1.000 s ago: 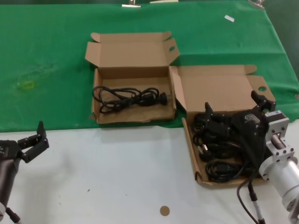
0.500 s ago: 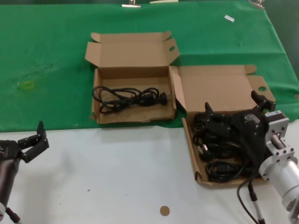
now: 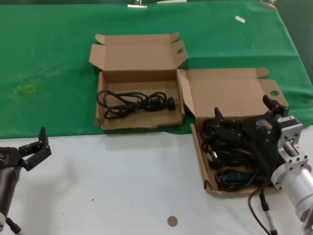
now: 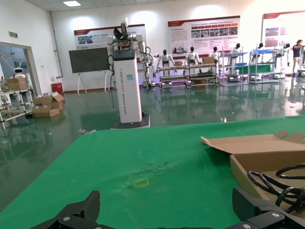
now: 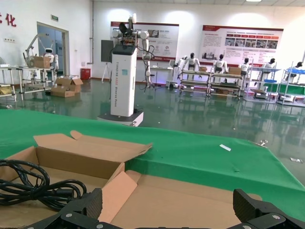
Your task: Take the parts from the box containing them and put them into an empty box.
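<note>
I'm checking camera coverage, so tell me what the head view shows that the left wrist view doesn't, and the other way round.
Only the head view shows the larger box piled with cords, the right gripper over it, the white table and a small brown disc. Only the left wrist view shows the hall behind, with a white robot tower. Both show the green cloth, the smaller box holding one cord, and the open left gripper.
</note>
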Robot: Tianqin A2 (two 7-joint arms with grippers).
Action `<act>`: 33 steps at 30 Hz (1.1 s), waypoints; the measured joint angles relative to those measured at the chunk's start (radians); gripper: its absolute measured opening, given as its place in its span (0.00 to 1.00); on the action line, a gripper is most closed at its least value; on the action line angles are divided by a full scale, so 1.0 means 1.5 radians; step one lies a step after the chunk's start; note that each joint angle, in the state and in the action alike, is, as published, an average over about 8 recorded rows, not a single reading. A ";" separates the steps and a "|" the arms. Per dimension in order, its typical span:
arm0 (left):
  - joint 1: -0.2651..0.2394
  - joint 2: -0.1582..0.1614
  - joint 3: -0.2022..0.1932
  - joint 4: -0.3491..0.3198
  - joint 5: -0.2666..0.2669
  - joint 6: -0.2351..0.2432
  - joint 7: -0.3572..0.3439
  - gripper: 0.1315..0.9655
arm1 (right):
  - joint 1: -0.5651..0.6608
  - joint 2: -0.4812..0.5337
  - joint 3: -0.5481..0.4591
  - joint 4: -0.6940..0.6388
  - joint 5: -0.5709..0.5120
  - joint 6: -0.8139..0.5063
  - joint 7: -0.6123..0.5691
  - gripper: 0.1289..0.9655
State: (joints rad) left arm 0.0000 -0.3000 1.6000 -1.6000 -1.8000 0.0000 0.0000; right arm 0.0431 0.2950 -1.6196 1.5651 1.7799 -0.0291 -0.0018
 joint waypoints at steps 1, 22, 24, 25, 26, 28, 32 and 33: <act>0.000 0.000 0.000 0.000 0.000 0.000 0.000 1.00 | 0.000 0.000 0.000 0.000 0.000 0.000 0.000 1.00; 0.000 0.000 0.000 0.000 0.000 0.000 0.000 1.00 | 0.000 0.000 0.000 0.000 0.000 0.000 0.000 1.00; 0.000 0.000 0.000 0.000 0.000 0.000 0.000 1.00 | 0.000 0.000 0.000 0.000 0.000 0.000 0.000 1.00; 0.000 0.000 0.000 0.000 0.000 0.000 0.000 1.00 | 0.000 0.000 0.000 0.000 0.000 0.000 0.000 1.00; 0.000 0.000 0.000 0.000 0.000 0.000 0.000 1.00 | 0.000 0.000 0.000 0.000 0.000 0.000 0.000 1.00; 0.000 0.000 0.000 0.000 0.000 0.000 0.000 1.00 | 0.000 0.000 0.000 0.000 0.000 0.000 0.000 1.00; 0.000 0.000 0.000 0.000 0.000 0.000 0.000 1.00 | 0.000 0.000 0.000 0.000 0.000 0.000 0.000 1.00; 0.000 0.000 0.000 0.000 0.000 0.000 0.000 1.00 | 0.000 0.000 0.000 0.000 0.000 0.000 0.000 1.00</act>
State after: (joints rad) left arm 0.0000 -0.3000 1.6000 -1.6000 -1.8000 0.0000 0.0000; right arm 0.0431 0.2950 -1.6196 1.5651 1.7799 -0.0291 -0.0019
